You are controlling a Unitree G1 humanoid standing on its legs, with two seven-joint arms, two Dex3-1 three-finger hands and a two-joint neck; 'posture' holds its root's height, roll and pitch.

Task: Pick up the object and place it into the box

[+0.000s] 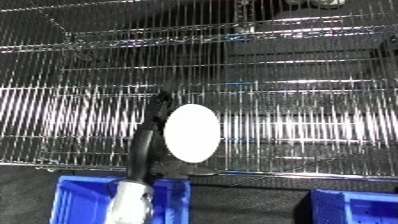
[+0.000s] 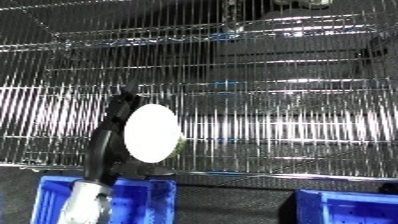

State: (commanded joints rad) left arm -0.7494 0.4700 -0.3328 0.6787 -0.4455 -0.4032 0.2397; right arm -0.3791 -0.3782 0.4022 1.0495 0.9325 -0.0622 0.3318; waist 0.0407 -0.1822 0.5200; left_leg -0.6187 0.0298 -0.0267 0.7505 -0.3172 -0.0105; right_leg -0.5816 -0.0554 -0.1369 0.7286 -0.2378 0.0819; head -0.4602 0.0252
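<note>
A white oval object (image 1: 191, 132) with a smooth flat face shows in front of the wire shelf (image 1: 293, 125), just above its front edge. My left hand (image 1: 147, 137) rises from the lower edge along the object's left side. Its black fingers (image 1: 160, 102) curl past the object's upper left rim and grip it. A small green patch (image 2: 180, 142) peeks out at the object's right edge. A blue bin (image 1: 75, 200) lies directly below the hand, and my silver forearm (image 1: 129, 202) crosses over it. My right hand is out of sight.
A second blue bin (image 1: 360, 207) sits at the lower right, beyond a dark gap of floor. The chrome wire shelf spans the whole view, with a higher wire level (image 1: 222, 35) behind it.
</note>
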